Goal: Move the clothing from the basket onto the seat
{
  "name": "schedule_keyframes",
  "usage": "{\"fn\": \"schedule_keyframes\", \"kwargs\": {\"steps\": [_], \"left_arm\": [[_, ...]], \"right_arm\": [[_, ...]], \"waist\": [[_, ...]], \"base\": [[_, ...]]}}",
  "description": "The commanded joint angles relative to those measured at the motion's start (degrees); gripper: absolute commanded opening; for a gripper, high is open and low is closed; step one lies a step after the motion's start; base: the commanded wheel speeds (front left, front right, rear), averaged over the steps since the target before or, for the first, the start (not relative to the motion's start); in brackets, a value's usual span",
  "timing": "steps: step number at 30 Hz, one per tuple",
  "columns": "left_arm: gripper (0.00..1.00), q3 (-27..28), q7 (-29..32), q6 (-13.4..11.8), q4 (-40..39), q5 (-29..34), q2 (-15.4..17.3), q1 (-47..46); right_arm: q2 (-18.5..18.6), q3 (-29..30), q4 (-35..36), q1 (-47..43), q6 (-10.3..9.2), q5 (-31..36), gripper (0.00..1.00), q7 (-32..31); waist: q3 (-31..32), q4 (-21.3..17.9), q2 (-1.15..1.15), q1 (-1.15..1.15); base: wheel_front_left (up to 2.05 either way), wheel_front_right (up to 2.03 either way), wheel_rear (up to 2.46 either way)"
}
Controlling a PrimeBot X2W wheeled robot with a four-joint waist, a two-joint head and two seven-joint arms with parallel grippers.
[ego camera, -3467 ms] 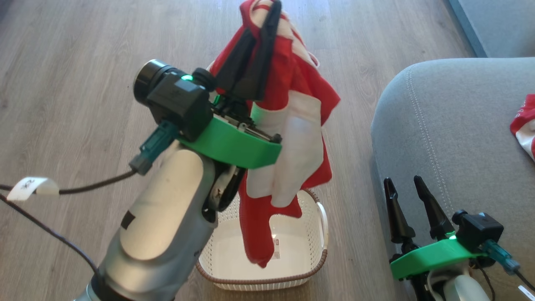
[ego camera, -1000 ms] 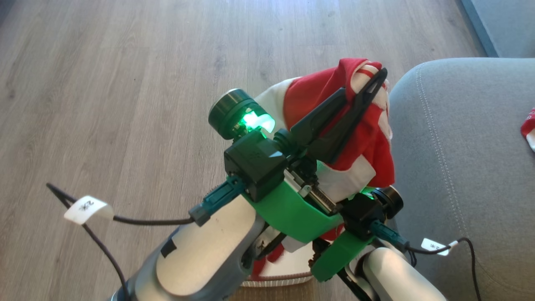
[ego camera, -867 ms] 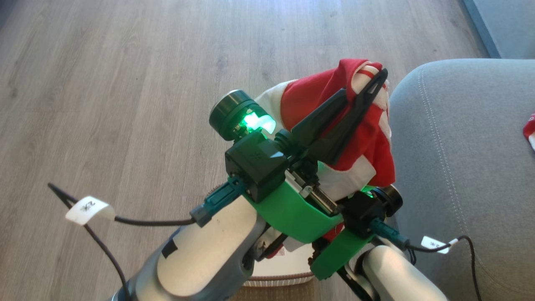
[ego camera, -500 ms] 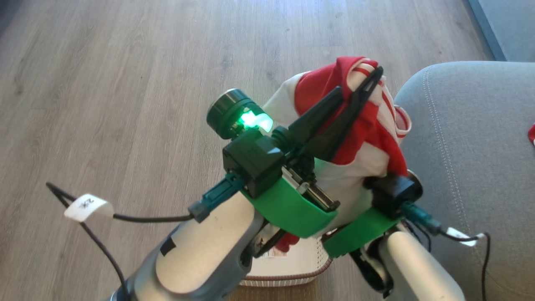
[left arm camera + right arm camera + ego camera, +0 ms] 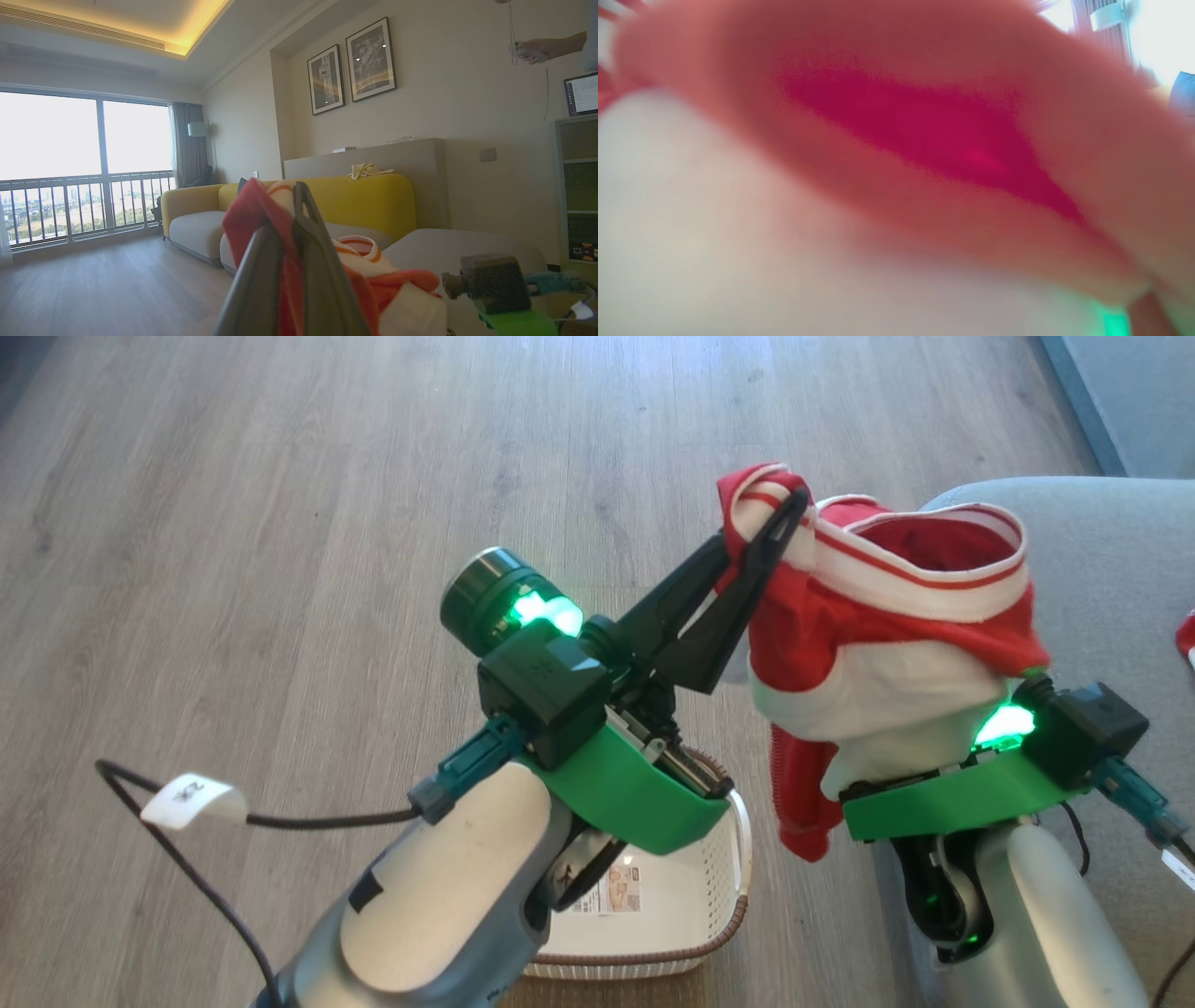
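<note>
Left to right: one tagged cable (image 5: 191, 800) trails from my left forearm (image 5: 439, 887), which hides the near-left part of the single basket (image 5: 644, 959) on the wood floor (image 5: 233, 523). My left gripper (image 5: 780, 518) is pinched tight on a striped edge of the clothing (image 5: 887, 616), which hangs in the air between basket and seat (image 5: 1102, 579). The cloth drapes over my right gripper (image 5: 934, 795). Its fingers are closed and buried, and I cannot tell if they grip anything. A second red garment (image 5: 1187, 639) lies on the seat, making two.
</note>
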State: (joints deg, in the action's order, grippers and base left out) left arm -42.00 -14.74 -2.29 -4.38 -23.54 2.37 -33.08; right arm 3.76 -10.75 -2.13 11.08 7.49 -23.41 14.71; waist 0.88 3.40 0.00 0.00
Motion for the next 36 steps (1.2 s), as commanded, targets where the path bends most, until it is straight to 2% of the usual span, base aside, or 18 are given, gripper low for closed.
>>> {"fn": "schedule_keyframes", "kwargs": {"steps": [1, 12, 27, 28, 29, 30, 36], "left_arm": [[0.0, 2.1, -0.3, 0.2, -1.0, 0.5, 0.5, -1.6], [0.0, 0.8, -0.3, 1.0, 4.7, 0.9, 0.5, -1.0], [0.0, 0.5, -0.3, 1.9, 9.6, 0.7, 0.5, -0.2], [0.2, 0.4, -0.3, 2.0, 9.8, 0.5, 0.5, -0.1], [0.74, 0.3, -0.3, 2.1, 10.1, 0.4, 0.5, -0.2], [1.0, 0.4, -0.3, 2.0, 10.3, 0.4, 0.5, -0.2], [1.0, 0.5, -0.3, 1.9, 10.8, 0.3, 0.5, -0.2]], "right_arm": [[-0.9, -1.3, 3.2, 1.5, 0.0, -0.5, 0.0, 0.3], [-0.9, -3.0, 6.1, 3.2, 0.0, -1.7, 0.0, 0.3], [-0.9, 1.5, 9.1, 5.3, 0.0, -3.3, 0.0, 0.3], [-0.9, 1.6, 9.1, 5.4, 0.0, -3.2, 0.0, 0.3], [-0.9, 1.6, 9.2, 5.6, 0.0, -3.0, 0.0, 0.3], [-0.9, 1.6, 9.2, 5.8, 0.0, -2.8, 0.0, 0.3], [-0.9, 1.2, 8.9, 6.6, 0.0, -1.3, 0.0, 0.3]], "waist": [[0.0, 0.1, 0.0, 0.0], [-0.2, -0.4, 0.0, 0.0], [-0.2, -0.2, 0.0, 0.0], [-0.2, -0.2, 0.0, 0.0], [-0.2, -0.2, 0.0, 0.0], [-0.2, -0.1, 0.0, 0.0], [-0.2, -0.1, 0.0, 0.0]], "base": [[0.0, 0.0, 0.0], [0.0, 0.0, 0.0], [0.0, 0.0, 0.0], [0.0, 0.0, 0.0], [0.0, 0.0, 0.0], [0.0, 0.0, 0.0], [0.0, 0.0, 0.0]]}}
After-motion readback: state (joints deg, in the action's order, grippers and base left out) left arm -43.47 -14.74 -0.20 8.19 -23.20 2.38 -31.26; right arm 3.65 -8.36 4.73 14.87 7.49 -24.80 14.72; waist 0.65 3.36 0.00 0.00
